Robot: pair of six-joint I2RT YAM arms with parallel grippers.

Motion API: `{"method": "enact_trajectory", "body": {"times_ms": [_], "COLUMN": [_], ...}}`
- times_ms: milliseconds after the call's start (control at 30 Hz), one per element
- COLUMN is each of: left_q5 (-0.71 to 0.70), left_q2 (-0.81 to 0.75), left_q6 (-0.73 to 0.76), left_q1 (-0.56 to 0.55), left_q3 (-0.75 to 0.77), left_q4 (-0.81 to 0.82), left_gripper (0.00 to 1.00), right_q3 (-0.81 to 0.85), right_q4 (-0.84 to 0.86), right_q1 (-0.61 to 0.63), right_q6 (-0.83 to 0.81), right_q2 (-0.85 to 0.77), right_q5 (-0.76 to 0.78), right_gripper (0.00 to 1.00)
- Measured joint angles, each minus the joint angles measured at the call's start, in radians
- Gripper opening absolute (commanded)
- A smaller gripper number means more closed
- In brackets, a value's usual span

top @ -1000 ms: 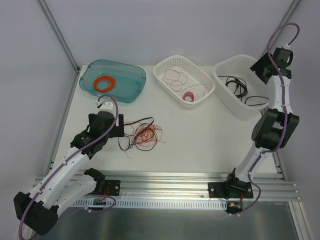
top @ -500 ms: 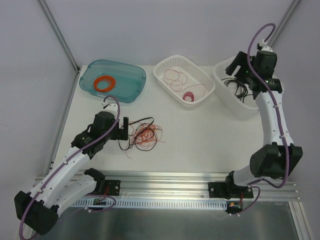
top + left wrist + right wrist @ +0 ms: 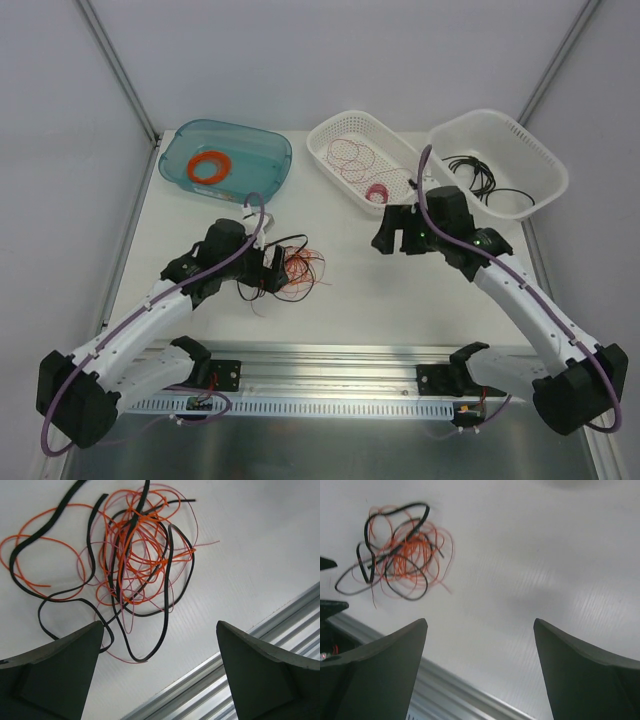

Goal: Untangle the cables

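Note:
A tangle of thin black, orange and pink cables lies on the white table, left of centre. My left gripper hovers at the tangle's left edge, open and empty. In the left wrist view the cables lie just beyond the left gripper, with only the nearest loops reaching toward the gap between the fingers. My right gripper hangs open over bare table to the right of the tangle, holding nothing. The right wrist view shows the cables far off at upper left of the right gripper.
A teal tray at the back left holds a thick orange ring. The middle white basket contains a red cable loop and a pink spool. The right white basket holds a black cable. A metal rail runs along the near edge.
My right arm has swung from above the right basket down to the middle of the table, and its jaws have opened wide. The left gripper has moved right, up to the tangle.

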Motion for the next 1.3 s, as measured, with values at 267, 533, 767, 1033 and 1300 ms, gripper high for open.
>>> {"method": "enact_trajectory", "body": {"times_ms": [267,533,767,1033,1300], "left_q5": [-0.122,-0.185,-0.147,-0.035,0.024], "left_q2": [0.204,0.216,0.145,0.154,0.206], "left_q6": [-0.033,-0.033,-0.034,-0.055,-0.067], "left_q1": [-0.124,-0.19,-0.222,-0.227,-0.227], "left_q3": [0.055,0.237,0.392,0.729,1.079], "left_q4": [-0.012,-0.07,-0.104,-0.156,-0.128], "left_gripper": [0.44,0.0,0.0,0.0,0.0], "right_q3": [-0.259,-0.299,-0.32,-0.344,-0.36], "right_q4": [0.075,0.128,0.163,0.179,0.174], "right_q1": [0.164,0.225,0.232,0.232,0.232], "right_q6": [0.092,0.133,0.151,0.154,0.148], "right_q2": [-0.134,-0.17,-0.195,-0.306,-0.397], "right_q5": [-0.04,-0.021,-0.006,0.033,0.093], "right_gripper": [0.92,0.92,0.92,0.92,0.92]}}
